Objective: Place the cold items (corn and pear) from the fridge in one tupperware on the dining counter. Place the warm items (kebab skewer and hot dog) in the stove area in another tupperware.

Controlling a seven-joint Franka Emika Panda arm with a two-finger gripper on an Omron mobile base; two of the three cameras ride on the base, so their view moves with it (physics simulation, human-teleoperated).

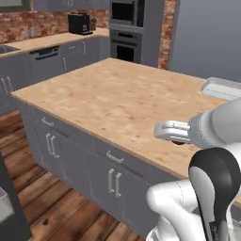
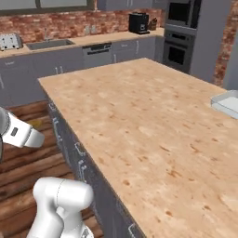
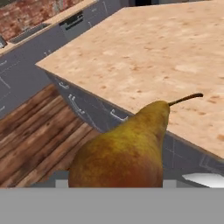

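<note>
One yellow-brown pear with a reddish blush and a thin curved stem (image 3: 124,151) is sitting right in front of the hand camera, gripped by the robot's gripper (image 1: 165,131), whose fingertips show on either side of the fruit. The pear's stem is pointing toward the long, wide light wood-grain tabletop of the dining counter (image 2: 153,125), while the fruit itself is hanging above the brown plank floor (image 3: 33,140) and the grey cabinet fronts with silver handles (image 1: 84,160), just short of the tabletop's near edge. In the left base view the white hand is reaching over that same edge, a dark rounded shape showing beneath it. A pale, shallow rectangular tupperware tray (image 1: 221,88) is resting on the far right part of the tabletop, well apart from the hand. Behind, a red brick wall (image 2: 51,25) is running above a second grey counter carrying a black coffee machine (image 2: 138,22), with a built-in dark oven (image 1: 126,44) standing beside it.
</note>
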